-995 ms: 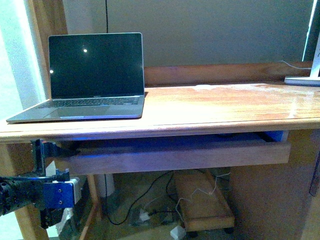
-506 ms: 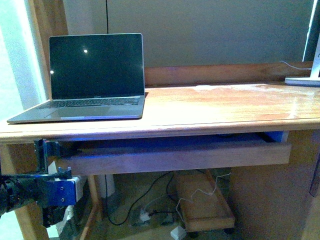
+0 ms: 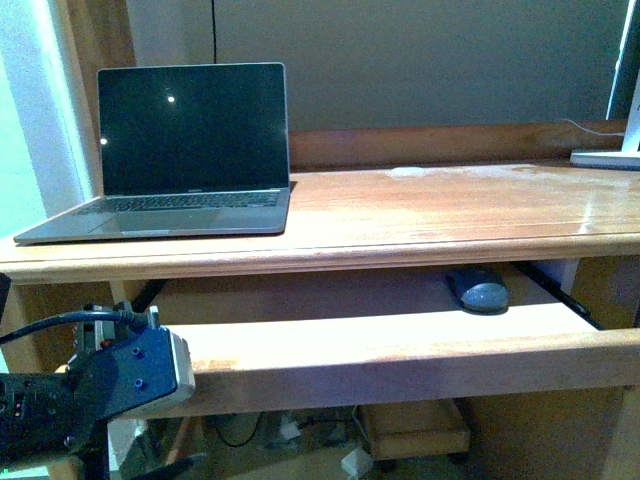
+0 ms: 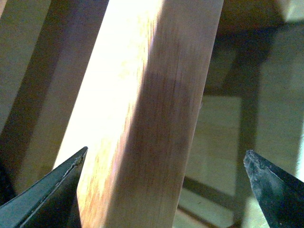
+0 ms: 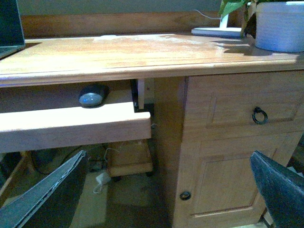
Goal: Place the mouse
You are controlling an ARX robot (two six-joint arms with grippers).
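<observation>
The mouse [image 3: 480,292], a small dark grey dome, lies at the back right of the pulled-out wooden tray [image 3: 400,355] under the desk top; the right wrist view also shows the mouse [image 5: 91,96]. My left gripper [image 4: 166,159] is open, its fingers astride the tray's front board [image 4: 142,142] at the left end, without clamping it. The left arm [image 3: 130,375] shows at the front view's lower left. My right gripper [image 5: 167,154] is open and empty, held low in front of the desk's cabinet, well apart from the mouse.
An open laptop [image 3: 190,150] stands on the desk top [image 3: 430,210] at the left. A white pot [image 5: 280,26] stands at the right. The cabinet has a ring-handle drawer [image 5: 259,115] and a knobbed door [image 5: 185,195]. Cables and a wooden dolly [image 5: 128,164] lie below.
The tray has slid out toward me, uncovering the mouse on it. My left arm has drawn back with the tray's front board and sits closer to the camera.
</observation>
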